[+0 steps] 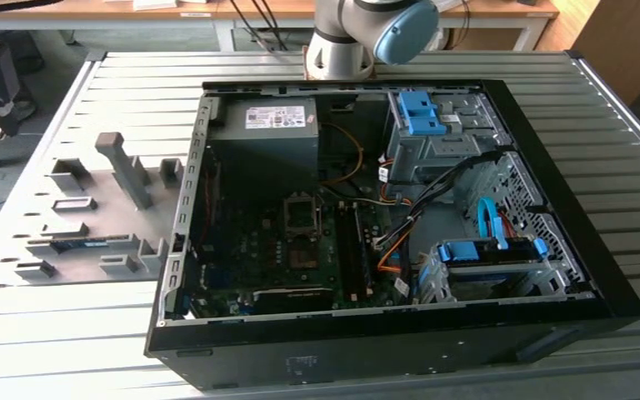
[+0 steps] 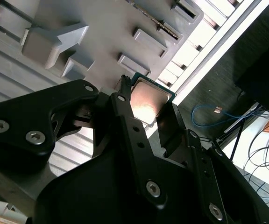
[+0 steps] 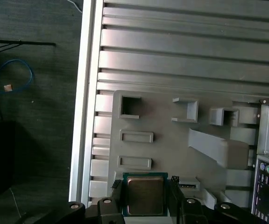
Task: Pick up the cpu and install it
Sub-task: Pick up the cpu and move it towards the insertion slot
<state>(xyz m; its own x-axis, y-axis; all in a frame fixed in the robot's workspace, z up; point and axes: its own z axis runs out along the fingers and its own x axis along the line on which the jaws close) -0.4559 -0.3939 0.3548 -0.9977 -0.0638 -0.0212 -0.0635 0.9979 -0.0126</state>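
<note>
We found the cpu [image 3: 145, 196] between the two black fingers [image 3: 173, 192] of the gripper [image 3: 145, 190], silver face up toward the wrist cameras and its green edge showing around it. The jaws were clenched on the cpu, one finger on each of two opposite edges. We judged that grip was chosen to keep the face and underside untouched and the chip square for seating.

It was held well above the level of the grey fixture [image 3: 162, 121], at the edge beside the narrow rectangular recesses. It was already well clear of its pocket. The fixture's raised blocks and pockets seemed meant to hold parts at known spots for picking.

The fixture lay on the slatted desk [image 1: 64, 333], on the exterior view's left of the open case [image 1: 615, 292]. Inside the case, the dark socket [image 1: 301, 212] lay on the board, well apart from the fixture, so the installing was not yet done.
</note>
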